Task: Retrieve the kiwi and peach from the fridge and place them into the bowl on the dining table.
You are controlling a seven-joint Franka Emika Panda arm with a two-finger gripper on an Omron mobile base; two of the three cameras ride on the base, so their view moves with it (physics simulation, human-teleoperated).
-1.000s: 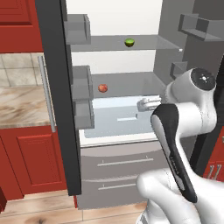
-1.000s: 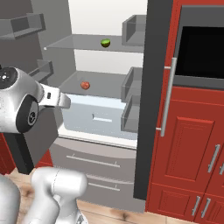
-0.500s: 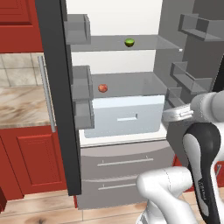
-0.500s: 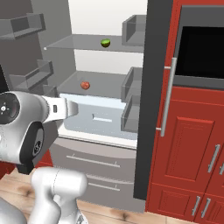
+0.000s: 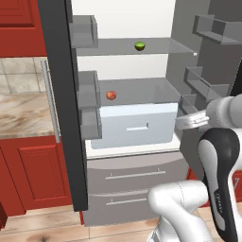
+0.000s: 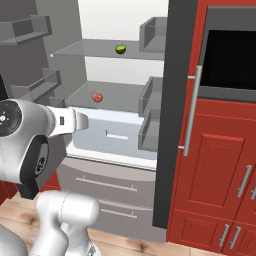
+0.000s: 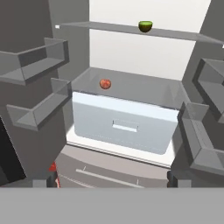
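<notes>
The fridge (image 5: 137,175) stands with both doors open. On its upper glass shelf lies the green kiwi (image 5: 140,46) (image 6: 120,49) (image 7: 145,26). One shelf lower, left of centre, the pinkish-red peach (image 5: 111,95) (image 6: 97,97) (image 7: 105,83) rests above a pale drawer (image 7: 124,124). My gripper (image 5: 182,122) (image 6: 85,120) (image 7: 111,183) hovers in front of the fridge at about drawer height, pointing in, well short of both fruits. Its jaws are open and wide apart with nothing between them. The bowl and the dining table are out of view.
Door bins (image 7: 37,63) (image 7: 203,144) jut in from both open doors beside the hand. Two grey bottom drawers (image 6: 102,185) sit below. A marble counter (image 5: 21,113) on red cabinets lies to the left, and a dark wall oven (image 6: 230,55) in red cabinetry to the right.
The arm has swung to the right and lower in front of the fridge, and the hand has dropped slightly. The jaws stayed open. Neither fruit has moved.
</notes>
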